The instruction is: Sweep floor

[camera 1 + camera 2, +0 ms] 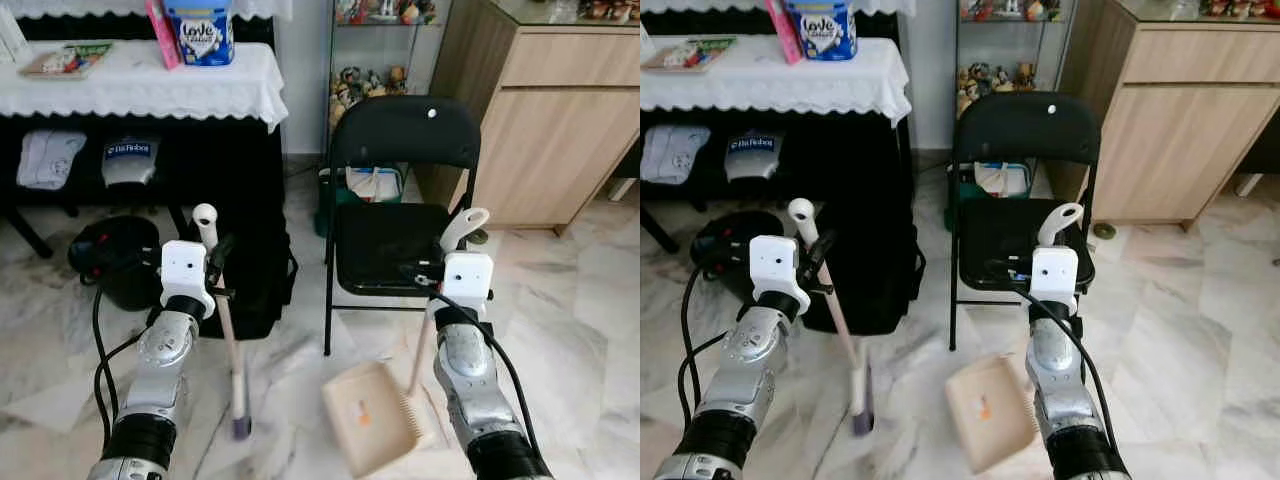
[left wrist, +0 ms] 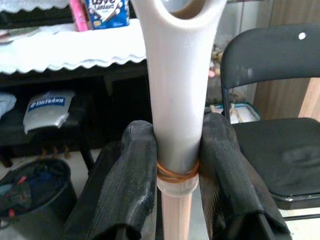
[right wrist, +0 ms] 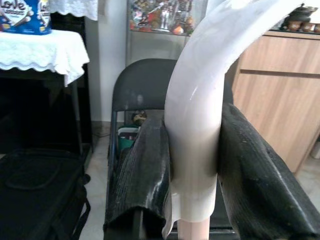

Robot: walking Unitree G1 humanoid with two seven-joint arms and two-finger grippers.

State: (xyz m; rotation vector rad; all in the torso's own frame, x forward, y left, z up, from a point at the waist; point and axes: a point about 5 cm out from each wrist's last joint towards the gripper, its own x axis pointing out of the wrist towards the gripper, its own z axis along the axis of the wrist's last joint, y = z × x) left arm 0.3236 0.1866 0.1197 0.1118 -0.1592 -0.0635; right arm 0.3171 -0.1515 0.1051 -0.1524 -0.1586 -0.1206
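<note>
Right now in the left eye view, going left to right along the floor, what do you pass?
Black bin → broom held by the left end effector → dustpan → right end effector gripping the dustpan handle.

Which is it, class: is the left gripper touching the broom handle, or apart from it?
Touching. In the left wrist view, both black fingers of the left gripper press against the sides of the broom handle, no gap.

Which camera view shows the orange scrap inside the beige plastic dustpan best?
The left eye view: the orange scrap lies plainly on the beige plastic dustpan. The right eye view shows it too. The wrist views show handles instead.
</note>
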